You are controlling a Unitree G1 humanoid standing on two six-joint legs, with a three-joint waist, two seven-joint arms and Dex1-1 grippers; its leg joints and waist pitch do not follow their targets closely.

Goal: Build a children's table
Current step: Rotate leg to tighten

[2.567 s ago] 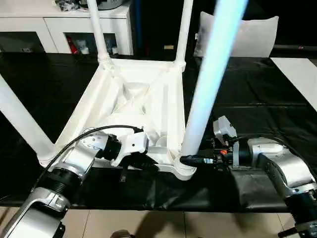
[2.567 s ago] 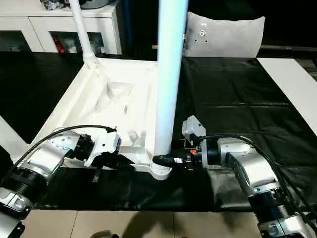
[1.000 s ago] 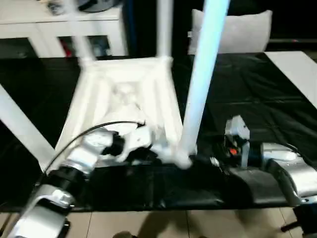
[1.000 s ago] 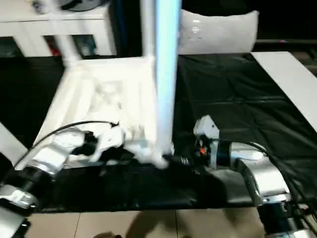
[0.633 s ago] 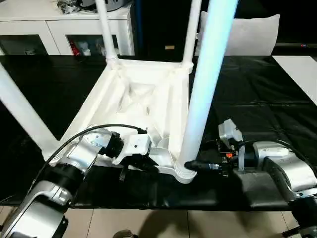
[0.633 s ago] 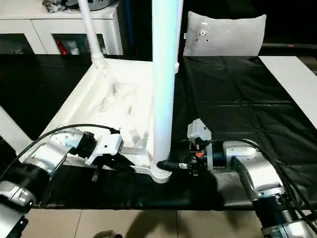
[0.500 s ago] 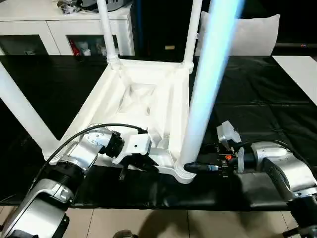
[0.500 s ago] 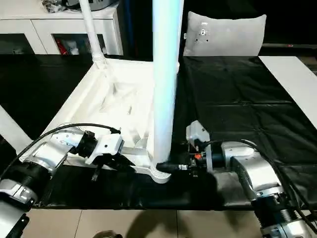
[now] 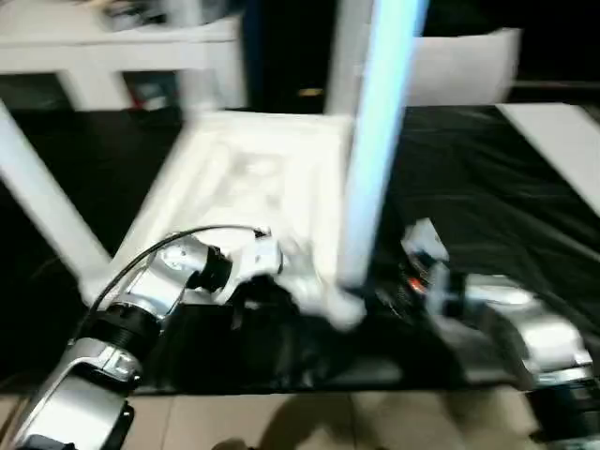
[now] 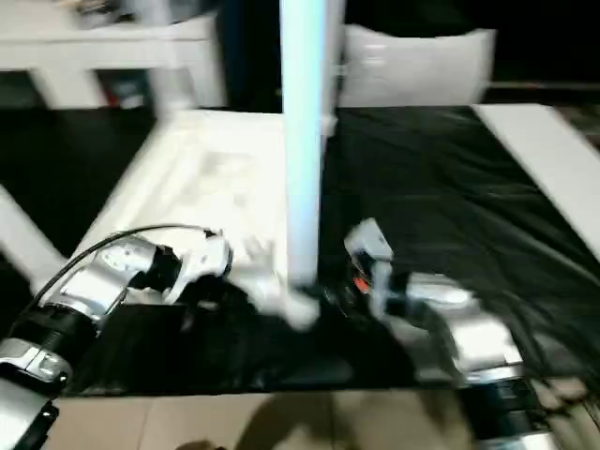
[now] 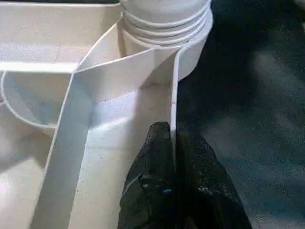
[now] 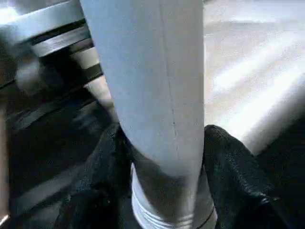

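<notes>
Leg btwn right end effector fingers; left end effector pinches tabletop rim.

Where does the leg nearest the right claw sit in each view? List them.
Left eye: leg, upright, right of centre.
Right eye: leg, centre.
Left wrist: its threaded base, beyond the left claw pinching the rim.
Right wrist: leg inside the right claw.
Shared landmark: corner socket.

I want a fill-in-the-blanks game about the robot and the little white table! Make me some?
1. The children's table lies upside down on a ____ sheet.
2. The right gripper has its fingers around a table ____.
3. The left gripper pinches the thin white ____ of the tabletop.
4. The legs stick ____ from the corners.

Missing words: black; leg; rim; up
</notes>
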